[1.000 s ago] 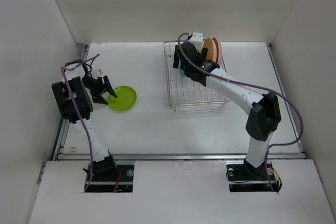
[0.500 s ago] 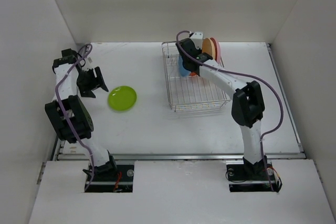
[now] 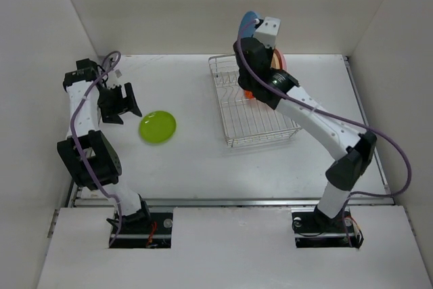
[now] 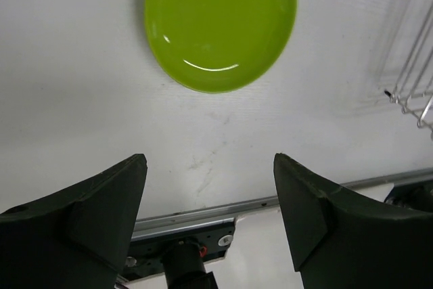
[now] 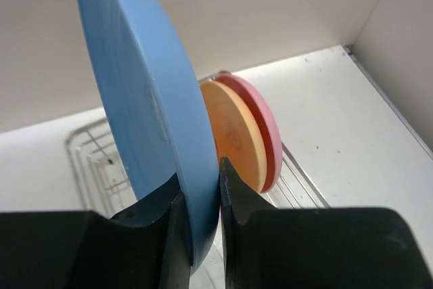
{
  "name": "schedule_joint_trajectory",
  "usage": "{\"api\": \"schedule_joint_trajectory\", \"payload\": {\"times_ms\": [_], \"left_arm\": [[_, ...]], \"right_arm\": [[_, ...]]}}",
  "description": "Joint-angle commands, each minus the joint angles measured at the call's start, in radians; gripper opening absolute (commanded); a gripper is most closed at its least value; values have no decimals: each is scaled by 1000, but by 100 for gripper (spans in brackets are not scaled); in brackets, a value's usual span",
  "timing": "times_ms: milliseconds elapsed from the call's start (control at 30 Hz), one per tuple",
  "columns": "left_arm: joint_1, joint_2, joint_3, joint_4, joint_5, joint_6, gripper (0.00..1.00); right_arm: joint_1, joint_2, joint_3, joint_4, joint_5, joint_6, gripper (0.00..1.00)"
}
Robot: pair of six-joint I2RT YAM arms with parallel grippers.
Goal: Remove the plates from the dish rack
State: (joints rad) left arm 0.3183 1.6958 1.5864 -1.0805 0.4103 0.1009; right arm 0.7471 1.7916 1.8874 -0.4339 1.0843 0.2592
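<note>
1. Overview from the top camera: you see the dish rack [image 3: 259,116] on the table [image 3: 196,160], right of centre. The right gripper [image 3: 249,32] holds the blue plate [image 3: 246,19] on edge, raised above the rack's far end. The pink plate [image 3: 283,63] and the orange-red plate [image 3: 248,93] stand in the rack, partly hidden by the arm. The lime green plate [image 3: 157,126] lies flat on the table, well apart from the rack. The left gripper [image 3: 127,103] hangs just left of it, touching nothing.

2. Left wrist camera: you see the fingers [image 4: 115,194] spread wide with nothing between them. The lime green plate lies flat beyond the fingertips. A corner of the rack shows at the right edge.

3. Right wrist camera: you see the fingers [image 5: 243,201] drawn narrow, pinching the lower rim of the blue plate, which stands nearly upright. Behind it, the pale yellow-orange plate [image 5: 233,133] and the pink plate stand close together in the rack.

4. Hazards, as a judgement:
   - The grip covers only a small part of a glossy rim. A fast swing or wrist roll could let the plate pivot or slip.
   - A low exit path could strike the prongs or the standing plates.
   - Release on edge would let the plate roll or topple; lay it flat first.
   - A set-down near the lime green plate brings the two arms close together.
</note>
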Motion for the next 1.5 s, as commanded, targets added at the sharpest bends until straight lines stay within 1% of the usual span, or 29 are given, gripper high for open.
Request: {"api": "schedule_joint_trajectory", "payload": {"times_ms": [0, 33, 67, 133, 167, 233, 267, 300, 367, 400, 500, 533, 667, 700, 733, 767, 833, 900, 933, 1000, 1033, 1100, 1233, 1300, 1367, 1400, 1433, 1467], "left_arm": [[-36, -87, 46, -71, 82, 66, 73], [-36, -99, 46, -71, 126, 106, 76], [-60, -126, 46, -82, 148, 124, 79], [-82, -153, 37, -82, 185, 158, 85], [-105, -175, 37, -82, 194, 181, 89], [-114, -185, 37, -82, 222, 192, 90], [-126, -196, 37, -82, 257, 204, 92], [-127, -196, 37, -82, 275, 204, 92], [-136, -196, 37, -91, 314, 215, 92], [-136, -196, 37, -91, 314, 224, 92], [-136, -186, 11, -91, 294, 235, 92], [-136, -177, -3, -116, 283, 255, 92], [-136, -159, -35, -176, 292, 345, 88], [-136, -159, -46, -176, 274, 345, 88], [-136, -159, -66, -176, 221, 332, 88], [-136, -171, -75, -150, 196, 321, 88], [-114, -180, -94, -141, 183, 321, 88], [-96, -211, -94, -141, 183, 321, 88], [-85, -211, -94, -141, 183, 321, 89], [-85, -220, -94, -128, 157, 321, 89], [-85, -220, -94, -128, 157, 309, 89], [-85, -220, -94, -128, 157, 297, 89], [-85, -220, -94, -118, 145, 275, 90], [-85, -220, -94, -118, 131, 266, 90], [-85, -220, -94, -118, 120, 266, 90], [-85, -220, -94, -118, 120, 257, 90], [-85, -220, -94, -118, 120, 257, 90], [-85, -220, -94, -118, 120, 257, 90]], "right_arm": [[43, -105, -2, 127, 86, -72, 0], [52, -125, -25, 127, 30, -72, 0], [52, -141, -72, 138, -162, -81, 0], [52, -161, -109, 129, -378, -81, 0], [52, -161, -123, 129, -588, -81, 0], [52, -161, -175, 159, -799, -90, 0], [52, -161, -198, 184, -989, -90, 0], [52, -161, -242, 208, -1074, -90, 0], [52, -152, -270, 256, -1220, -90, 0], [52, -141, -271, 256, -1344, -90, 0], [52, -141, -321, 302, -1489, -103, 0], [52, -141, -342, 311, -1547, -103, 0], [52, -118, -364, 311, -1603, -103, 0], [52, -92, -364, 311, -1620, -103, 0], [52, -75, -364, 291, -1633, -103, 0], [52, -55, -340, 270, -1656, -103, 0], [52, 9, -318, 170, -1684, -136, 0], [52, 78, -306, 92, -1759, -179, 0], [52, 101, -295, 19, -1784, -217, 0], [61, 147, -274, -46, -1845, -250, 0], [61, 193, -264, -104, -1856, -268, 0], [84, 232, -255, -149, -1868, -317, 0], [116, 285, -235, -174, -1769, -327, 0], [117, 321, -219, -187, -1750, -327, 0], [117, 359, -191, -197, -1686, -305, 1], [117, 373, -177, -210, -1655, -284, 5], [117, 387, -165, -210, -1608, -275, 6], [117, 399, -142, -219, -1592, -275, 11]]}}
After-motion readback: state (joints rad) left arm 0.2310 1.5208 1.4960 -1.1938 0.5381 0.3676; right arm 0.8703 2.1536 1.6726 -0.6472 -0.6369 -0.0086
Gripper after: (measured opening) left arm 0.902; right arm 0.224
